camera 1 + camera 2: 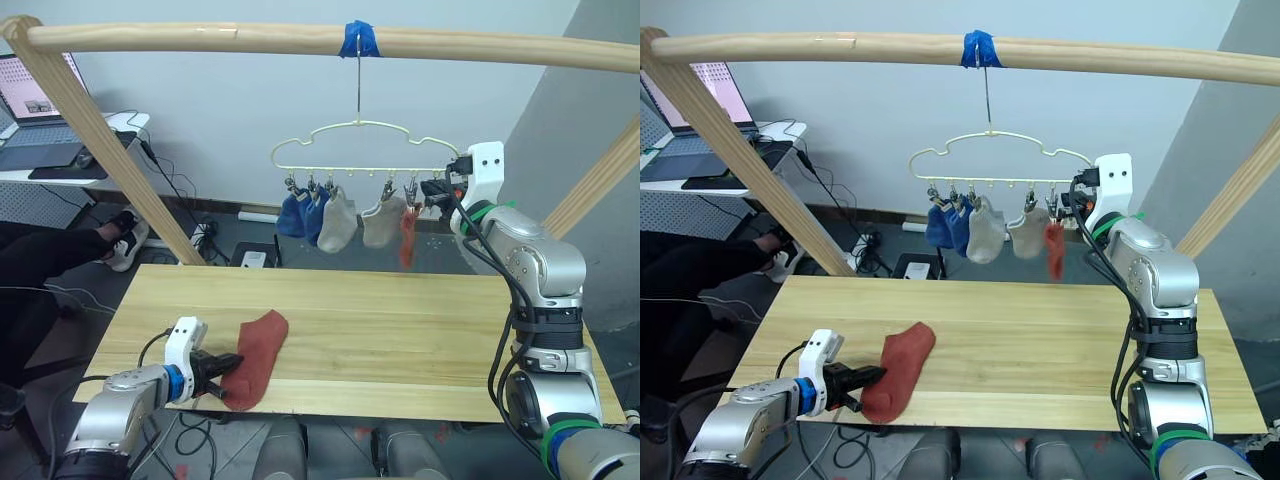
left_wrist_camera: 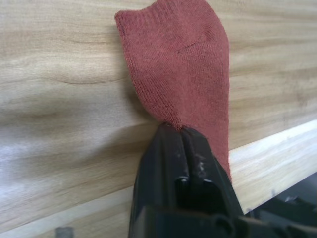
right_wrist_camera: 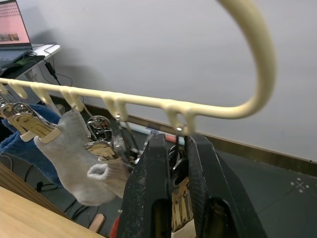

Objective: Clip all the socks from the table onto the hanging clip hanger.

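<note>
One rust-red sock (image 1: 260,355) lies on the table (image 1: 420,330) near its front left edge. My left gripper (image 1: 232,365) is shut on nothing just over that sock's left side, with the knit (image 2: 183,64) flat under the black fingers. The clip hanger (image 1: 360,135) hangs from the pole. Two blue socks (image 1: 300,213), two grey socks (image 1: 340,222) and a rust-red sock (image 1: 407,238) are clipped on it. At the hanger's right end my right gripper (image 1: 432,190) is shut on the last silver clip (image 3: 179,196), just under the wire (image 3: 148,103).
A thick wooden pole frame (image 1: 300,40) spans above the table, with slanted legs at both sides and blue tape (image 1: 358,40) holding the hook. A desk with a laptop (image 1: 40,110) stands at far left, and a person's shoe (image 1: 125,240) and cables lie on the floor behind.
</note>
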Robot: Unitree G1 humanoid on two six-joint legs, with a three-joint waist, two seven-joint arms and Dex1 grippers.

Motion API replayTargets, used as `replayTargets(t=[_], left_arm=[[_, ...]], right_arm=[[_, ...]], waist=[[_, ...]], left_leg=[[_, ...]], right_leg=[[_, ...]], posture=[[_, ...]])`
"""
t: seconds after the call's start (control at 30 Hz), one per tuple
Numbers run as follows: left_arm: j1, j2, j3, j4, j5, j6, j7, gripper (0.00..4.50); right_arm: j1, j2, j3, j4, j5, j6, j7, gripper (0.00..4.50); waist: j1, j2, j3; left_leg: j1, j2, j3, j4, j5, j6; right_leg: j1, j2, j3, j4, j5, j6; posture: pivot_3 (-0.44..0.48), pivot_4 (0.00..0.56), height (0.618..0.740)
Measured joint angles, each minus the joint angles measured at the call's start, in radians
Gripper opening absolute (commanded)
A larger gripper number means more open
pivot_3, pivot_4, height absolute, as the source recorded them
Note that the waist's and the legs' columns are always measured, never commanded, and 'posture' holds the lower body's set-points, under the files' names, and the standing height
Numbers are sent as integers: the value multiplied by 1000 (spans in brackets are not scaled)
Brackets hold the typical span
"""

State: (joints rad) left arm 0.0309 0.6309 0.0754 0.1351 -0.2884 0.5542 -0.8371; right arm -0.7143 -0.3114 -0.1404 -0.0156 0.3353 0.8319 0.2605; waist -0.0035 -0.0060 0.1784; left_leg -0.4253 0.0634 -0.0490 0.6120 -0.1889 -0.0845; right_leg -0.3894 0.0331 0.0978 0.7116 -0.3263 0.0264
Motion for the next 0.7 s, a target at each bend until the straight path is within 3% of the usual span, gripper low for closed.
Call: replayTargets(t=[0.37, 0.53, 0.7], left_arm=[[-19, 26, 43, -21, -15, 19, 8, 4322], [-67, -29, 48, -96, -26, 25, 61, 4484], [-121, -118, 13, -54, -4, -16, 119, 4484]], right_arm=[[0, 2, 0, 1, 0, 0, -2, 141], [-7, 2, 0, 18, -1, -10, -2, 141], [-16, 1, 0, 36, -2, -19, -2, 141]], waist=[[1, -3, 2], [3, -3, 2], [1, -4, 2]], left_leg=[[0, 0, 0, -2, 0, 0], [0, 0, 0, -1, 0, 0], [0, 0, 0, -2, 0, 0]], right_leg=[[0, 0, 0, -1, -1, -1], [0, 0, 0, -1, -1, -1], [0, 0, 0, -1, -1, -1]], posture=[[137, 154, 740], [121, 142, 740], [102, 147, 740]])
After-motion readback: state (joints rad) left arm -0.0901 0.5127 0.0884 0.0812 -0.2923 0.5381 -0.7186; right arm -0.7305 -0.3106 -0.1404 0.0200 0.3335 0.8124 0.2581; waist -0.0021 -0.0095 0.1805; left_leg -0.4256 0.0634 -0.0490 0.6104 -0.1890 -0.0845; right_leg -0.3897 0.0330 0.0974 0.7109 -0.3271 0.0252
